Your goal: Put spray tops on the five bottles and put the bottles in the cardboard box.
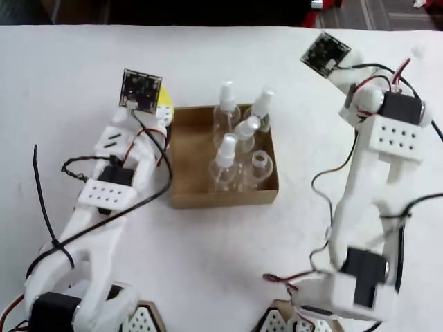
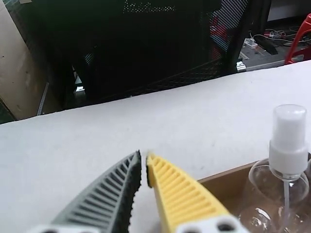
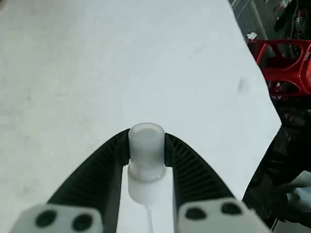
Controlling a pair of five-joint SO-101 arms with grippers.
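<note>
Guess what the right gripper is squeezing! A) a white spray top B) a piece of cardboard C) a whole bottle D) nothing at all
A: in the right wrist view the right gripper is shut on a white spray top, clamped from both sides with its cap poking out in front.

spray top (image 3: pixel 146 160): gripped in the right end effector (image 3: pixel 146 135); its thin tube runs back between the fingers and is cut off at the picture's edge, so its end cannot be seen.
bottle (image 2: pixel 284 189): just beside the left end effector (image 2: pixel 144 158), on the side of the yellow finger (image 2: pixel 184 199); its lower body is cut off by the picture's edges.
cardboard box (image 2: pixel 218 180): a strip of rim shows next to the yellow finger; the rest lies behind that finger and beyond the edge.
left camera board (image 1: pixel 142 90): in the high view it covers most of the left end effector.
right camera board (image 1: pixel 325 54): in the high view it covers the fingers of the right end effector.
</note>
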